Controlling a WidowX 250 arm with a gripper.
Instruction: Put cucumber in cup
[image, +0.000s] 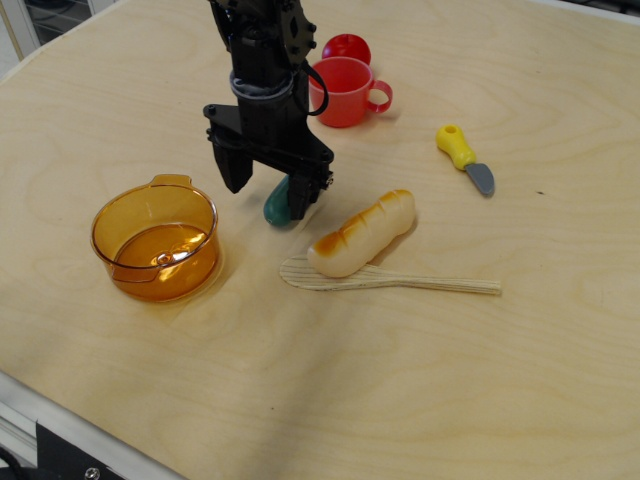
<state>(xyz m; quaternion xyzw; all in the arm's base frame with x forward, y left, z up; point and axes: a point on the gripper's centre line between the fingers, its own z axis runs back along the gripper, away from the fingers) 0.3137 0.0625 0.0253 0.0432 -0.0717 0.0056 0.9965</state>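
take the cucumber (279, 205) as your landmark. nearest the camera, ahead of it and to the right, a flat wooden spatula (385, 280) lies on the table (300, 390), and the tan bread loaf (361, 233) rests across its blade end, just right of the cucumber but apart from it. to the cucumber's left sits the orange see-through pot (156, 240), also apart from it.

the cucumber itself lies on the table, and only its near, lower end shows; the rest is hidden behind the gripper (270, 185). your jaws are spread wide and hold nothing. the right finger stands in front of the cucumber, the left finger well off toward the pot, so the toy does not look centred between them. how high the tips are above the wood you cannot tell from this view.

to do this well, shift toward the loaf side until the cucumber's middle sits between the fingers, turn the wrist so the jaws cross its short width, then come down and close slowly. it is smooth and rounded, so an end-on or off-centre pinch would likely squirt it sideways toward the loaf.

beyond the cucumber stands the red cup (343, 91), upright, handle pointing right, with a red ball (346, 46) just behind it. a yellow-handled toy knife (464, 158) lies well off to the right.
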